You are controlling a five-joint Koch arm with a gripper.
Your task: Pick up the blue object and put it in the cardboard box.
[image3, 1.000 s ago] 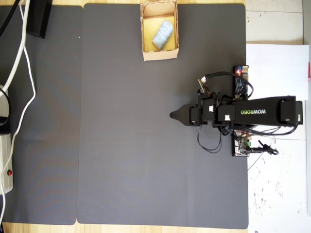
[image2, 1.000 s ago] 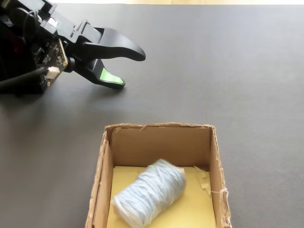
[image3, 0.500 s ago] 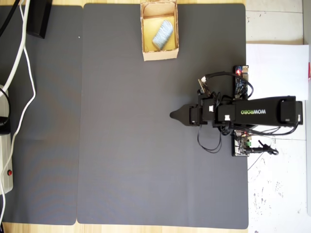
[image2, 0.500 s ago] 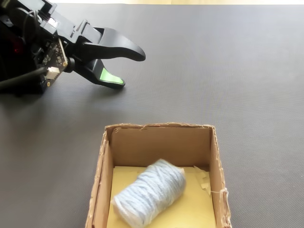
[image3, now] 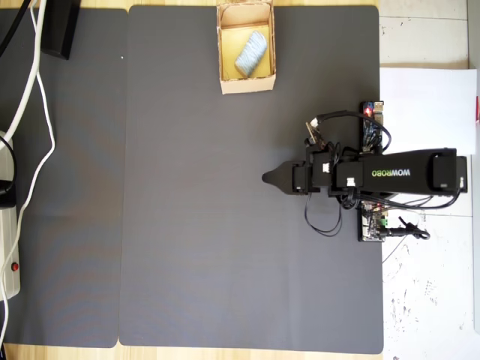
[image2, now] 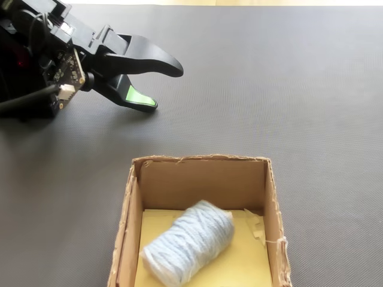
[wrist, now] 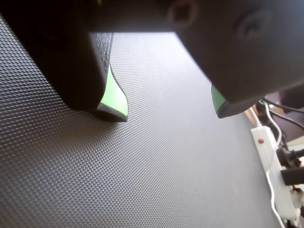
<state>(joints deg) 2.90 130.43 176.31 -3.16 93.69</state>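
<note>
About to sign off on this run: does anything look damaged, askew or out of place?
Nothing serious. The blue roll lies diagonally inside the cardboard box, whose top edges look frayed and torn. The gripper is clear of the box, jaws apart and empty, above the dark mat.

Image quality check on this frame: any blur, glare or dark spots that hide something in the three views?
Wrist view: the gripper fingers are close, dark and soft; the mat shows pale sheen at upper centre. Fixed view: evenly lit, the yarn roll in the cardboard box is sharp. Overhead view: clear, but the roll is small and the white sheet looks washed out.
</note>
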